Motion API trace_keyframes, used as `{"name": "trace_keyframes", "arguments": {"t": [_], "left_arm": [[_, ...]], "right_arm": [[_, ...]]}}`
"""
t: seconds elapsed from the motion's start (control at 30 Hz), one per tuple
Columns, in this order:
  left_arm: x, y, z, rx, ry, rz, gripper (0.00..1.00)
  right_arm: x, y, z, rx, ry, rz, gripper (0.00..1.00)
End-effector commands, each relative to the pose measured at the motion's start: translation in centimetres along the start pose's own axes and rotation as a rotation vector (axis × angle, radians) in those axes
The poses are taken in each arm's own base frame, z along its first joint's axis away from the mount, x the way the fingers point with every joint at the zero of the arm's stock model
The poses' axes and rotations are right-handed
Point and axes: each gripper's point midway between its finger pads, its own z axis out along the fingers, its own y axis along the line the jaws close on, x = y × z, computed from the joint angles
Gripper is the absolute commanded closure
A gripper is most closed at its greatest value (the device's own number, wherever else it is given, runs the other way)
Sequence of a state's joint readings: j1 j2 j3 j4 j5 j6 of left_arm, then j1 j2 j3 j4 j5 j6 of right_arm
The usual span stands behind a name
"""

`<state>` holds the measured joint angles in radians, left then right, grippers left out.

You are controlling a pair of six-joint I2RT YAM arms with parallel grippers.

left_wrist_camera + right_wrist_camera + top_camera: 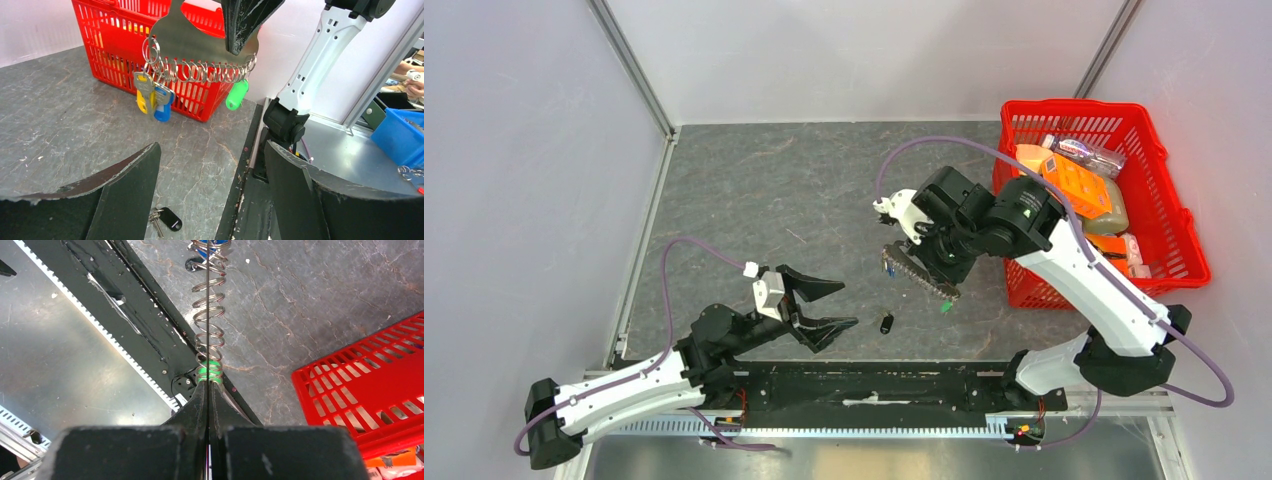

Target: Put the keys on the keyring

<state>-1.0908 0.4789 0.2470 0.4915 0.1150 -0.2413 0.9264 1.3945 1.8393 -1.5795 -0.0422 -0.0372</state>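
Observation:
My right gripper (936, 262) is shut on the keyring (919, 270), a thin silver plate edged with a row of wire rings (200, 72), and holds it above the table. A yellow-capped key (142, 97) and a blue-capped key (162, 102) hang from the rings at one end. A bright green tag (236, 95) hangs at the other end. In the right wrist view the plate runs edge-on out of the shut right gripper (208, 385). A black-capped key (886, 323) lies on the table. My left gripper (849, 304) stands open just left of it, holding nothing; the black key (167, 219) shows low between the fingers.
A red basket (1074, 103) with packaged goods stands at the right, behind the right arm. The black base rail (874, 385) runs along the table's near edge. Grey walls close in the left, right and back.

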Motion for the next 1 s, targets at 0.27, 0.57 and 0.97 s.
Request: {"name": "trace_keyframes", "arguments": {"t": [0.27,0.57,0.97], "left_arm": [[-0.5,-0.4,0.4,0.02,-0.015,-0.003,0.18],[-0.6,-0.6,0.4,0.026,-0.019,-0.006,0.18],[-0.4,-0.6,0.5,0.029,-0.015,-0.009,0.18]], "right_arm": [[-2.9,0.8,2.9,0.02,-0.016,-0.029,1.0],[-3.7,-2.3,1.8,0.199,-0.069,0.007,1.0],[-3.8,2.3,0.7,-0.081,-0.082,-0.037,1.0]]}}
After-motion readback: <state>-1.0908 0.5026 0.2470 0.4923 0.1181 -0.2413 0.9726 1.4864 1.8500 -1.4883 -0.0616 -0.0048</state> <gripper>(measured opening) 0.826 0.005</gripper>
